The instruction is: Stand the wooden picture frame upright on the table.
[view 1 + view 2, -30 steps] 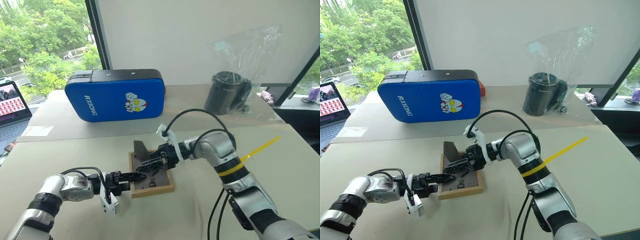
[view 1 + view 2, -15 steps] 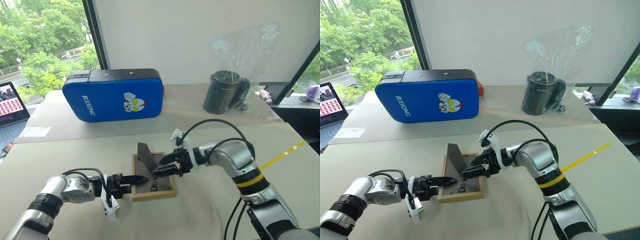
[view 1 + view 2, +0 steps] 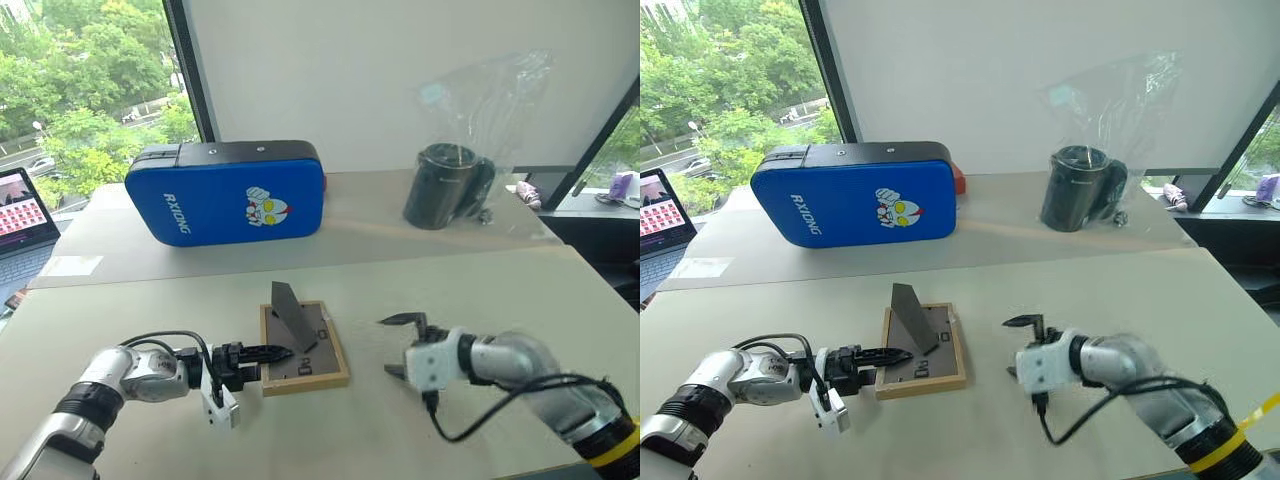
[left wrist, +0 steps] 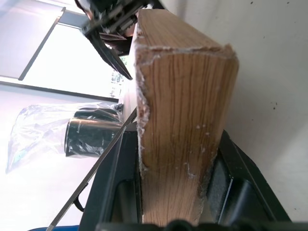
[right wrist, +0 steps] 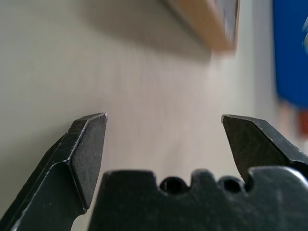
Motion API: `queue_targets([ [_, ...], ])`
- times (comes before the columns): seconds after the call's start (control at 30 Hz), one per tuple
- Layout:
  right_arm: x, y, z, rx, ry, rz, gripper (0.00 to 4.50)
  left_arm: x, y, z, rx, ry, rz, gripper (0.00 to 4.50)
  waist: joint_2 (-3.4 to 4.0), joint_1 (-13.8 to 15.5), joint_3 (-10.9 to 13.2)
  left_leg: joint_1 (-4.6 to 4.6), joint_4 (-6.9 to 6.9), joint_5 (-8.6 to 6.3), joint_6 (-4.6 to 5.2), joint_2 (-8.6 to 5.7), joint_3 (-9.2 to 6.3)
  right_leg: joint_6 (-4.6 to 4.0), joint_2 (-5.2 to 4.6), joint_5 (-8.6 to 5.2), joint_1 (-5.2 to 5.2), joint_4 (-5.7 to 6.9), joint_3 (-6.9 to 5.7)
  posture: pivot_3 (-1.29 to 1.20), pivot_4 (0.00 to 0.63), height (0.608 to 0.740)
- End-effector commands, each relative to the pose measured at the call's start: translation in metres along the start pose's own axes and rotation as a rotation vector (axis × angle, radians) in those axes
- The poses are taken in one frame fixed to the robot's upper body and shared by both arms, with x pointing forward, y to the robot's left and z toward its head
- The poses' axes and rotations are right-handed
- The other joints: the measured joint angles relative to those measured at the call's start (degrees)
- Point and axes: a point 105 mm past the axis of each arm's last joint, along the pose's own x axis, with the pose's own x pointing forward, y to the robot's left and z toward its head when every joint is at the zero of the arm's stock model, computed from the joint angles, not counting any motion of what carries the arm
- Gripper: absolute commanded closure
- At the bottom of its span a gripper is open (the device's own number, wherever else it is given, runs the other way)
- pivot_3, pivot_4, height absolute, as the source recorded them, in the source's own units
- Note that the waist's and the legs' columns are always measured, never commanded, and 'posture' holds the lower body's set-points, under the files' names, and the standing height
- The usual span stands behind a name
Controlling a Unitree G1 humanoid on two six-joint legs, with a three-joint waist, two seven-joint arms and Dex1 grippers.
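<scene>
Near the middle of the table (image 3: 520,290) the frame (image 3: 305,349) is seen lying face down, its dark back panel upward and its fold-out stand (image 3: 290,314) raised at a slant from the panel. Its left edge is clamped between the fingers of the left gripper (image 3: 268,353), which reaches in level from the left; in the left wrist view the light wood rim (image 4: 183,120) is shown pinched between the two black fingers (image 4: 118,192). Just to the right of the frame, and apart from it, the right gripper (image 3: 402,344) is held over the tabletop with its fingers spread wide and nothing between them; in the right wrist view bare table is seen between the fingertips (image 5: 89,144). Farther back, a blue padded case (image 3: 228,190) is stood on its long edge on a second table surface, and to its right a dark cylindrical container (image 3: 440,186) is wrapped in a clear plastic bag (image 3: 495,90). At the far left edge a laptop (image 3: 22,215) is open.
</scene>
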Motion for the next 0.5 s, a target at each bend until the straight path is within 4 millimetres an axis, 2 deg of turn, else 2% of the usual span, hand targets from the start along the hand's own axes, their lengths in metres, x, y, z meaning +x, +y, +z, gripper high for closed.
queue_targets([
  [0.03,0.014,-0.012,0.025,-0.18,-0.087,-0.126,0.05,-0.002,0.0,-0.002,-0.011,0.012,-0.004,3.32,-0.01,0.2,0.0,-0.01,0.01,0.02,-0.03,-0.02,0.0,-0.01,-0.01,0.0,-0.01,0.02,0.01,0.0,0.15,0.74],
  [0.2,0.028,-0.02,0.036,-0.21,-0.131,-0.184,0.05,0.0,0.004,-0.003,-0.02,0.012,0.024,3.32,-0.01,0.5,0.0,-0.05,0.01,0.04,-0.07,-0.04,-0.01,-0.02,-0.03,0.01,0.0,0.05,0.01,0.0,0.15,0.74],
  [0.33,0.028,-0.018,0.036,-0.201,-0.141,-0.18,1.15,-0.001,0.005,-0.003,-0.027,0.015,0.028,3.32,-0.01,0.9,0.0,-0.05,0.0,0.03,-0.05,-0.05,-0.01,-0.02,-0.03,0.01,0.03,0.06,0.0,0.0,0.15,0.74],
  [0.5,0.027,-0.012,0.038,-0.198,-0.155,-0.154,2.87,-0.001,0.007,-0.003,-0.037,0.025,0.045,3.32,0.0,1.1,0.0,-0.04,-0.01,0.02,-0.04,-0.05,0.01,-0.02,-0.02,0.01,0.01,0.07,0.01,0.0,0.15,0.74],
])
